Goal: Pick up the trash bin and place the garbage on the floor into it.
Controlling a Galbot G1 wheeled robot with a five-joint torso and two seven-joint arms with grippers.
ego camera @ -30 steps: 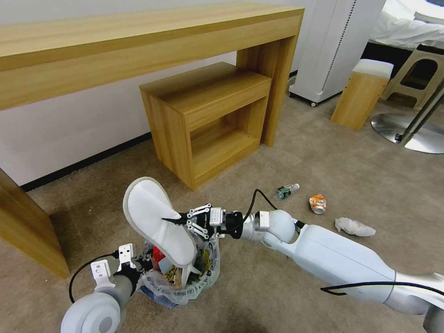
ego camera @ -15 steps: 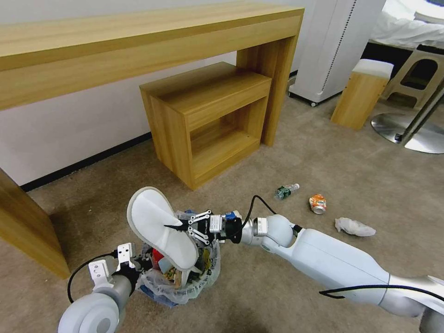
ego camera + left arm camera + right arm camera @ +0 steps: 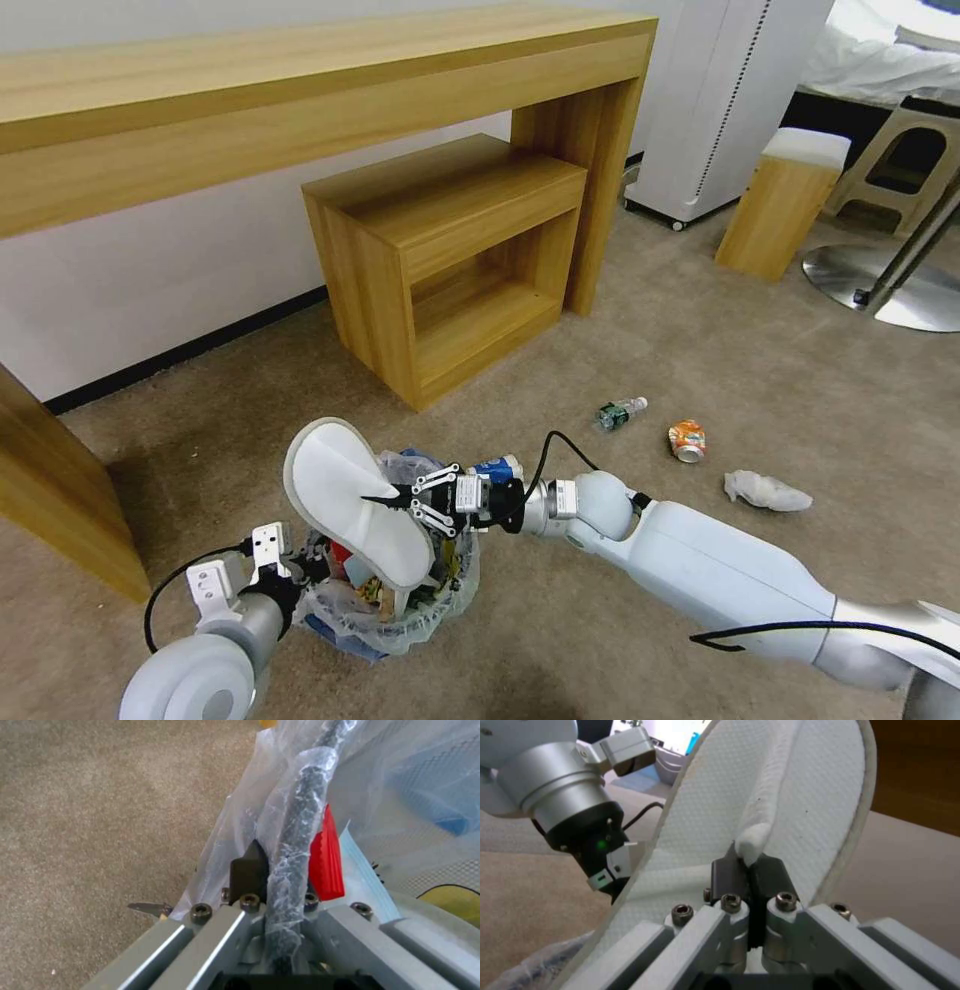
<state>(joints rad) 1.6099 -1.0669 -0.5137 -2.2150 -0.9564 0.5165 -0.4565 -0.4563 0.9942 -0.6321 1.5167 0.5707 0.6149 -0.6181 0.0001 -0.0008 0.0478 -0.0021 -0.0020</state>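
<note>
White slipper (image 3: 352,500) above trash bin (image 3: 405,625), seemingly litter-filled.

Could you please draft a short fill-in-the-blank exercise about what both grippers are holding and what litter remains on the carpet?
1. The right gripper is shut on a white ____.
2. The left gripper grips the rim of the ____.
3. On the carpet, the orange can lies between the small bottle and the white ____.

Missing words: slipper; trash bin; wad.
</note>
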